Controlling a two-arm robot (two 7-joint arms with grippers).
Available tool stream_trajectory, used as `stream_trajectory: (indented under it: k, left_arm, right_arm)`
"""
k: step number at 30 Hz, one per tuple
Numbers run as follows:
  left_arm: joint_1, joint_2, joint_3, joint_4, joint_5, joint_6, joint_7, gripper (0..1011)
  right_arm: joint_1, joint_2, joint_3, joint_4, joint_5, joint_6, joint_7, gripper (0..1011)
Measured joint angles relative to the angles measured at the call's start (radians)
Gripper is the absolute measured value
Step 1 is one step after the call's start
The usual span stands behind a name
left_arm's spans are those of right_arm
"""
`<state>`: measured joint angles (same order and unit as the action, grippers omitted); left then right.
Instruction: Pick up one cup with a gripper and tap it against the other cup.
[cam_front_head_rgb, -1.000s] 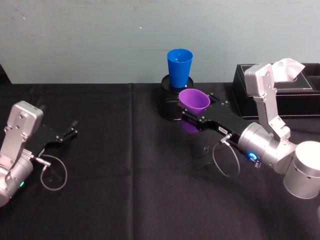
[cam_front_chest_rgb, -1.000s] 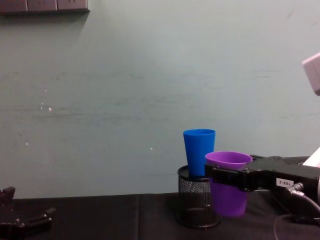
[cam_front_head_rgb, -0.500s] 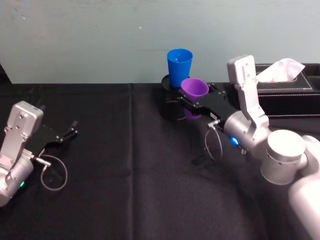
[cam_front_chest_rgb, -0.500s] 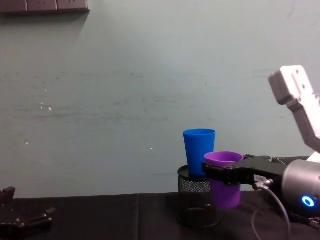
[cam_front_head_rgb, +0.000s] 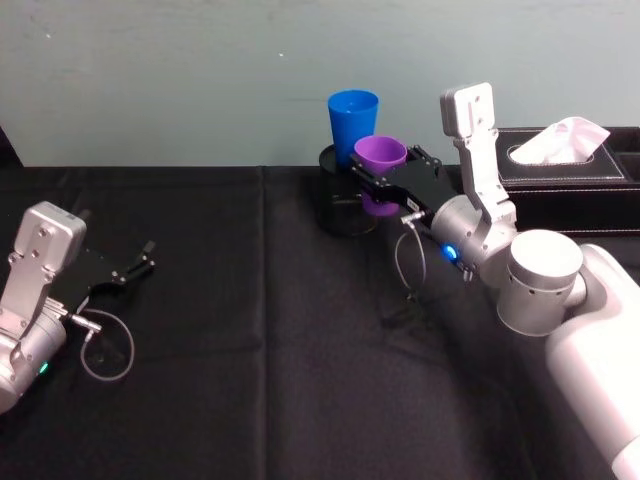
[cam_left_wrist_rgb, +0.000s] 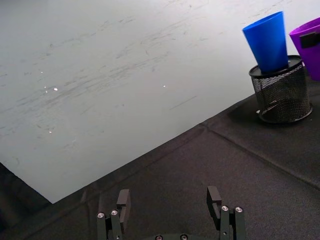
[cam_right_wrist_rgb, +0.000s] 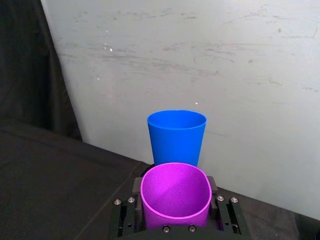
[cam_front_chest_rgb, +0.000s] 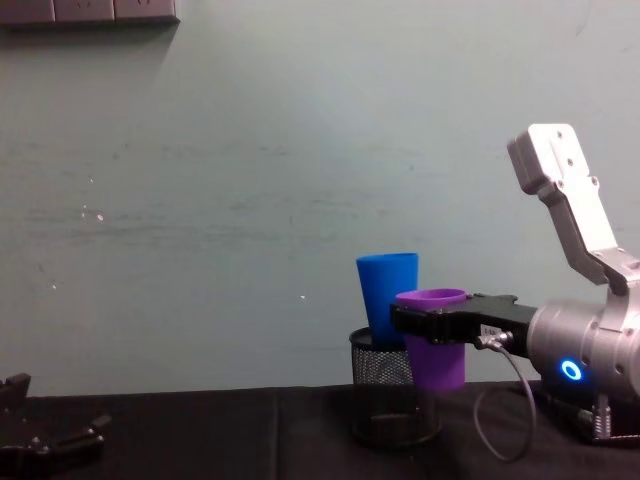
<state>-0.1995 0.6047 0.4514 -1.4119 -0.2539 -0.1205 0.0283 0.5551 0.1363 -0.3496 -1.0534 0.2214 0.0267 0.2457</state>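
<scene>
The right gripper (cam_front_head_rgb: 383, 172) reaches in from the right of the head view toward upper centre, its jaws pinching the purple cup (cam_front_head_rgb: 380, 158) just under the rim. The cup is upright, mouth up, and lifted off the black tablecloth (cam_front_head_rgb: 260, 340). In the right wrist view a black finger (cam_right_wrist_rgb: 135, 188) sits on each side of the cup, which fills the gap between them. Right behind it the blue cup (cam_front_head_rgb: 352, 115) stands on the upturned black mesh holder (cam_front_head_rgb: 340, 205). In the chest view, right of centre, the purple rim meets the blue cup's side and the two appear to touch. A black tissue box (cam_front_head_rgb: 575, 170) sits at the right edge. The left gripper (cam_front_head_rgb: 135, 268) rests low at the left, well apart, jaws spread and empty.
</scene>
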Motion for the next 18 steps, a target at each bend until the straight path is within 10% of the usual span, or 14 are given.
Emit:
stream_trajectory:
  k: [18]
  left_arm:
    - [0.0, 0.0, 0.0, 0.0, 0.0, 0.0, 0.0, 1000]
  right_arm:
    - [-0.025, -0.01, 0.036, -0.058, -0.02, 0.017, 0.017, 723]
